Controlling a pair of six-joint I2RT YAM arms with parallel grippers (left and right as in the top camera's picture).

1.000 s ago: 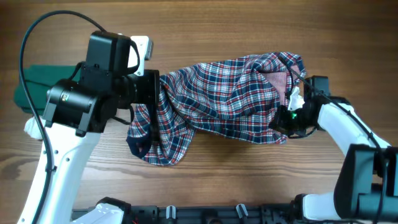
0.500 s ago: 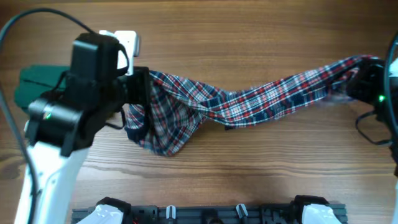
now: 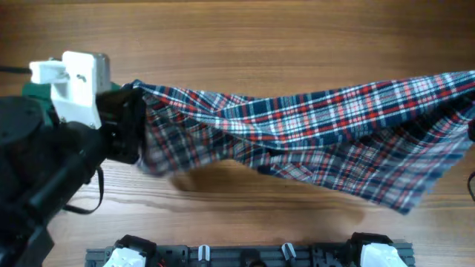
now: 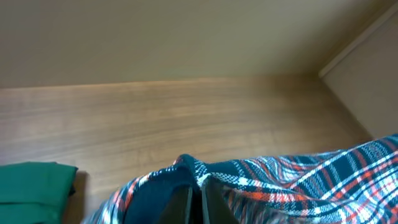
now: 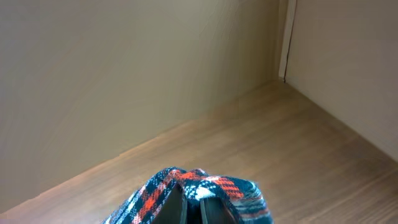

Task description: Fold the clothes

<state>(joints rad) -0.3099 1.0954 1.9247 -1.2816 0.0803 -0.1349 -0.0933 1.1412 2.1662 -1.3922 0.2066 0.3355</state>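
A red, white and navy plaid shirt [image 3: 312, 137] hangs stretched above the wooden table [image 3: 245, 37] between my two arms. My left gripper [image 3: 137, 111] is shut on its left end; in the left wrist view the fingers [image 4: 194, 202] pinch a fold of the plaid cloth [image 4: 298, 177]. My right gripper is off the right edge of the overhead view. In the right wrist view its fingers [image 5: 194, 211] are shut on the other plaid end [image 5: 199, 183]. The shirt's lower edge sags toward the front right.
A folded green garment [image 3: 33, 93] lies on the table at the far left, mostly hidden by my left arm; it also shows in the left wrist view [image 4: 34, 190]. A black rail [image 3: 245, 256] runs along the table's front edge.
Both arms have risen and drawn apart. The bunched shirt has come off the table and spread into a wide stretched band. The right arm has left the overhead view.
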